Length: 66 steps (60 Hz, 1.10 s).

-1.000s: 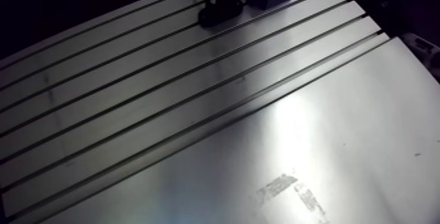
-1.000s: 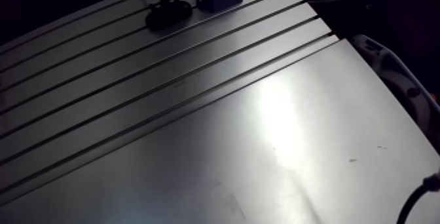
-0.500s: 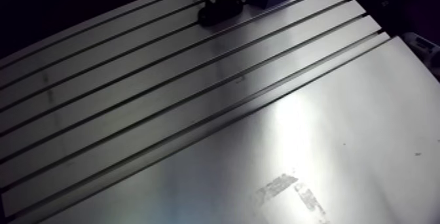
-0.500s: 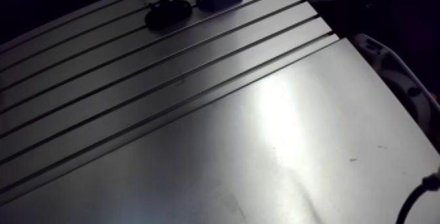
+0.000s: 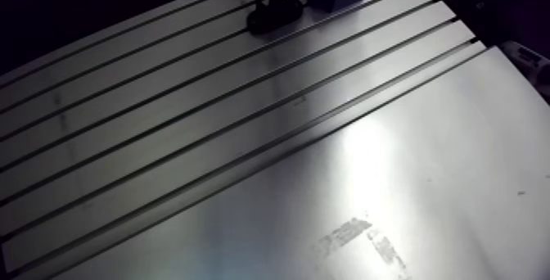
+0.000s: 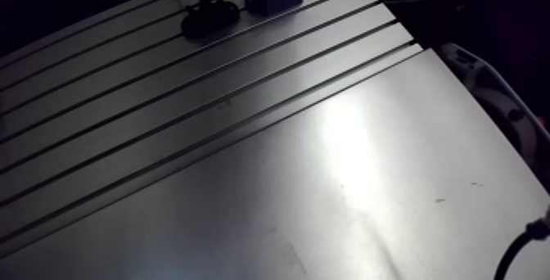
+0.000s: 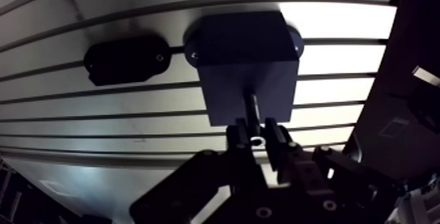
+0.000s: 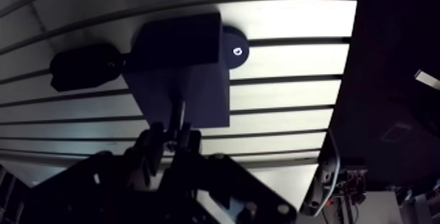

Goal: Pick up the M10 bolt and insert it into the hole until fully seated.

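While the gripper [image 7: 255,138] clamps the bolt [image 7: 251,109], its tip meets the block [image 7: 245,50] at twelve o'clock: pickup looks done, full seating is left.

The block [image 7: 243,56] stands on the slotted table [image 5: 205,136], at its far end in the arm view; a low fixture [image 7: 128,59] lies just beside the block, over the same slots; a plain plate [image 5: 426,185] adjoins the slotted part on the near side; the gripper [image 7: 257,137] faces the block's top, the bolt [image 7: 252,109] pinched between its fingers, shank reaching that face (how deep cannot be told).
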Motion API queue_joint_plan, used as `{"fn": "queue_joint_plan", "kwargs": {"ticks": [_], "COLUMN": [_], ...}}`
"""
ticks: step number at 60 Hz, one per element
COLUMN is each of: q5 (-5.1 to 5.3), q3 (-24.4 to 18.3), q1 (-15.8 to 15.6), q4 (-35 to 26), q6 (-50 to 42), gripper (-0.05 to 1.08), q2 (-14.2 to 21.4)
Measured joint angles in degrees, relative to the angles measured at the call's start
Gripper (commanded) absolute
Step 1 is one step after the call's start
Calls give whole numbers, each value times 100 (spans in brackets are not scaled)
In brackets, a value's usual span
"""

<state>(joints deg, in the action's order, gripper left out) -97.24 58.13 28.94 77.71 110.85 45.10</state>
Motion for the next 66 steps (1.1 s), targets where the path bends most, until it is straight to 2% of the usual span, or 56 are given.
{"fn": "queue_joint_plan", "kwargs": {"ticks": [15,34,47,55,66], "q5": [48,170,286,327,351], "q3": [52,60,372,647,937], "q1": [-41,-99,-183,-218,-280], "q4": [7,101,878,1371,1693], "q6": [171,296,563,672,519], "gripper": [0,0,1,1,1], "q2": [74,208,620,912,1272]}}
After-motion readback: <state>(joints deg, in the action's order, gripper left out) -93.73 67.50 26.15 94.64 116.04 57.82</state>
